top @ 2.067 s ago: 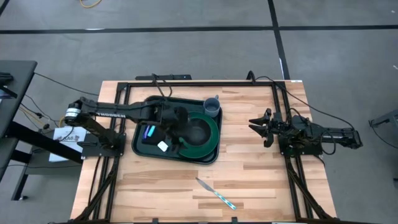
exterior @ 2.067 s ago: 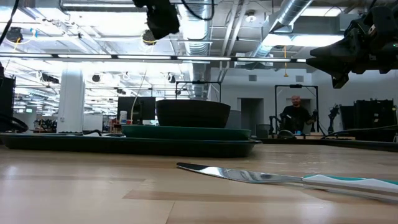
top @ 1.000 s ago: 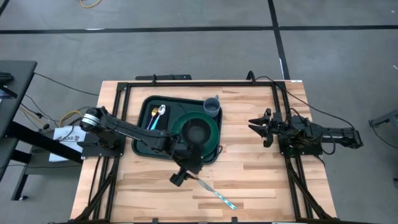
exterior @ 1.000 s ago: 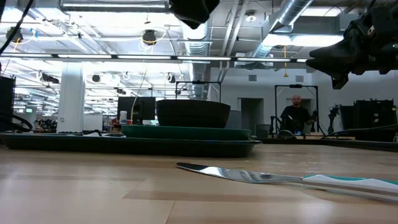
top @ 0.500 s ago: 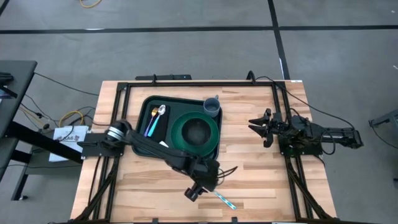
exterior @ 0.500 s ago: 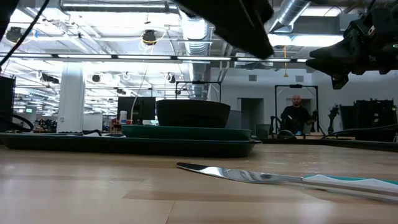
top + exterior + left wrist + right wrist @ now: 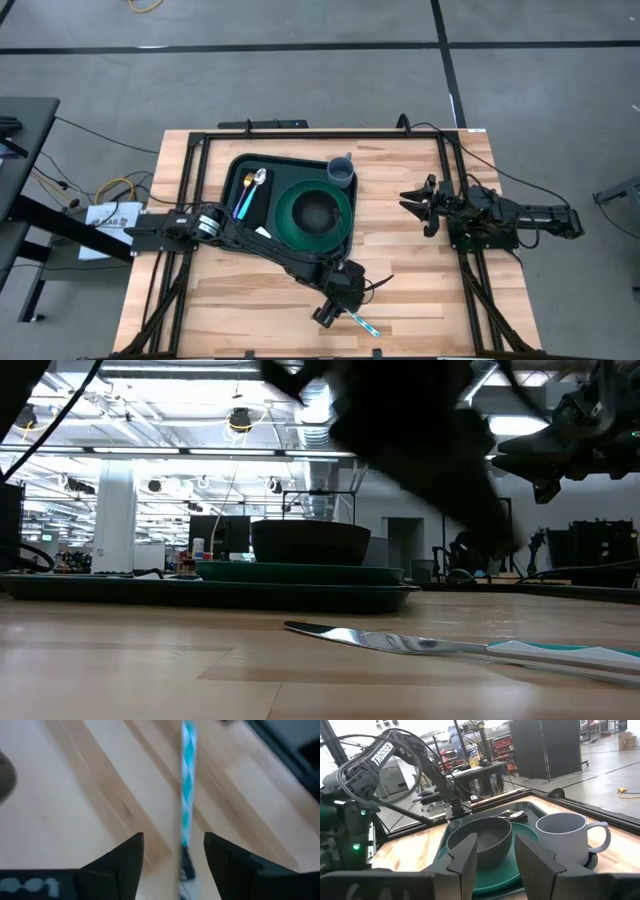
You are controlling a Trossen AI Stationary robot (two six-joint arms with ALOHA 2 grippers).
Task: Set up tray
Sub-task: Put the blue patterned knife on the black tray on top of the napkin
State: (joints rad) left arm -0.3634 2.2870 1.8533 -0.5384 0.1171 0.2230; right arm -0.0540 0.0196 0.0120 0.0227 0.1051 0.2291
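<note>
The dark green tray (image 7: pixel 275 172) lies on the table's far left part. On it sit a round green plate (image 7: pixel 345 205) with a black bowl (image 7: pixel 316 212), a grey mug (image 7: pixel 341 170) and a spoon (image 7: pixel 259 178). A knife (image 7: pixel 364 325) with a teal-and-white handle (image 7: pixel 187 795) lies flat on the wood near the near edge. My left gripper (image 7: pixel 337 308) hovers over it, open, one finger on each side of the spot where blade meets handle (image 7: pixel 183 862). My right gripper (image 7: pixel 415 205) waits open above the table's right side, pointing toward the tray.
Bare wood (image 7: pixel 250 300) stretches between the tray and the near edge. In the low view my left arm (image 7: pixel 420 450) is a dark blur above the knife (image 7: pixel 440 646). Black frame rails (image 7: pixel 470 290) run along the table's left, right and far sides.
My left arm has swung away from the tray's near edge, toward the table's near edge and to the right. It has come down along the knife from its blade tip to the blade-handle joint. The knife, the tray's items and my right arm have stayed put.
</note>
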